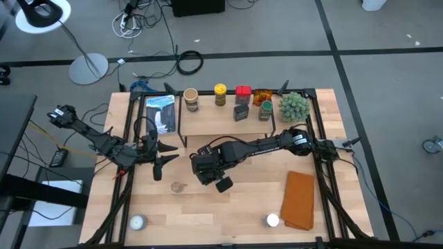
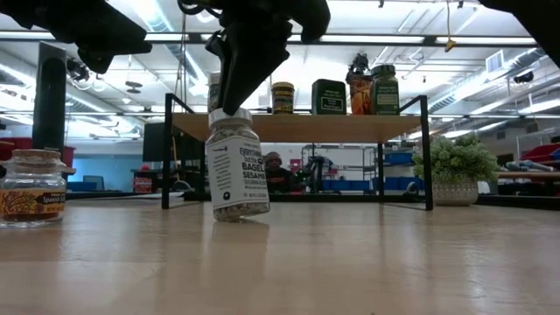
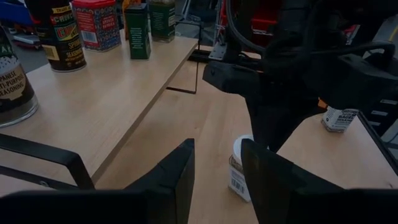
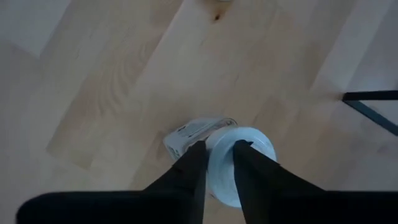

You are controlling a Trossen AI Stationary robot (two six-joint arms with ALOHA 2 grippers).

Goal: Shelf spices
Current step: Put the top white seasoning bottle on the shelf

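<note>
A: So, what is the right gripper [image 2: 234, 105] doing?

B: It reaches down over a white-lidded jar [image 2: 238, 175] on the table [image 1: 228, 214], in front of the shelf [image 1: 208, 123]. Its two dark fingers [image 4: 189, 168] touch the lid from above, set narrow on it. The jar leans a little, its base at the table, so I judge the grip has yet to take hold.

A: Why from the top?

B: Probably because the lid is the narrowest part to pinch, and a top grip leaves the jar hanging upright for setting down.

A: And the shelf?

B: It's a pale wood board on thin black legs toward the far edge. Several spices already stand along its far side: a yellow-lidded jar [image 1: 220, 94], a red box [image 1: 243, 93], a dark tin [image 1: 241, 112]. The near part is bare, likely room for this jar.

A: Anything left on the table?

B: Yes, one cork-lidded jar [image 2: 31, 187] stands apart to the side.

A: The left gripper [image 1: 156, 161]?

B: It waits raised by the shelf's left end, fingers partly apart, holding nothing, aimed towards the work.
</note>
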